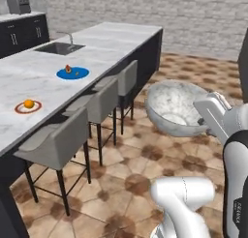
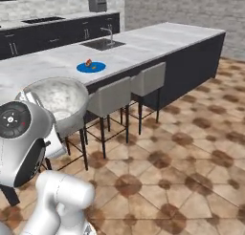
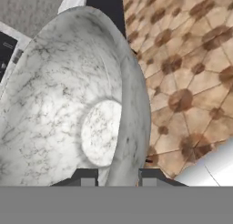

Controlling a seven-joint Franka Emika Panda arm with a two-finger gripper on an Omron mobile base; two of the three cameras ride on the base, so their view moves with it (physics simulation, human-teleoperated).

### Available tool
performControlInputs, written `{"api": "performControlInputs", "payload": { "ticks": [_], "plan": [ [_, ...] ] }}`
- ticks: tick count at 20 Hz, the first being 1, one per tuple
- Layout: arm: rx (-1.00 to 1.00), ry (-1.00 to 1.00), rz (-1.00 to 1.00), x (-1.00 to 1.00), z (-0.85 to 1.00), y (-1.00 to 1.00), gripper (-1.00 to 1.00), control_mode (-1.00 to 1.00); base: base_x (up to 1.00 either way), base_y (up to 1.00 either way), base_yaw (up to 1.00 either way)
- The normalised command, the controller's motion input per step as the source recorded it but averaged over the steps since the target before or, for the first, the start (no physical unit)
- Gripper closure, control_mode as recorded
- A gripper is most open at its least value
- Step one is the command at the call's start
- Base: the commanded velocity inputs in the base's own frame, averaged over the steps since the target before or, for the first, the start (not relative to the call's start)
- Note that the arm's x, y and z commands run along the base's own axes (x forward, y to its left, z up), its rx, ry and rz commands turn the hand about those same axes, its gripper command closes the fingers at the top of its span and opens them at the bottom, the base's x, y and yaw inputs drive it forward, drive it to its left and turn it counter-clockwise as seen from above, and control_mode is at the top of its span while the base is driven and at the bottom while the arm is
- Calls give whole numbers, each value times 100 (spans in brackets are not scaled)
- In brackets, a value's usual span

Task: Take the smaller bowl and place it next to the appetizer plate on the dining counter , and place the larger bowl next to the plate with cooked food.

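My gripper (image 3: 117,176) is shut on the rim of the larger bowl (image 3: 68,109), a wide grey-white marbled bowl held tilted in the air over the tiled floor, beside the stools. The same bowl (image 1: 172,104) hangs right of the dining counter (image 1: 101,41) in the left base view, with the gripper (image 1: 202,122) at its right rim. On the counter lies the bright blue plate with cooked food (image 1: 72,73), and nearer the front the small red-rimmed appetizer plate (image 1: 27,107) with an orange item on it. The smaller bowl is out of view.
Three grey stools (image 1: 99,104) line the counter's near side, between the held bowl and the marble top. A sink with a faucet (image 1: 60,48) sits farther along the counter. Black cabinets and a toaster (image 2: 97,4) stand at the back wall. Open tiled floor (image 2: 182,153) lies to the right.
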Motion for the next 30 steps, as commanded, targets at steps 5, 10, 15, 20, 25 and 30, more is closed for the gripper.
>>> {"api": "performControlInputs", "payload": {
  "ticks": [5, 10, 15, 20, 25, 30],
  "plan": [
    [0, 0, 0, 0, 0, 0, 100, 100, 77, -78, 62],
    [0, 0, 0, 0, 0, 0, 100, 100, 82, -96, 54],
    [0, 0, 0, 0, 0, 0, 100, 100, 83, -100, 51],
    [0, 0, 0, 0, 0, 0, 100, 100, 83, -100, 52],
    [0, 0, 0, 0, 0, 0, 100, 100, 73, -100, 50],
    [0, 0, 0, 0, 0, 0, 100, 100, 82, -96, 27]
  ]
}}
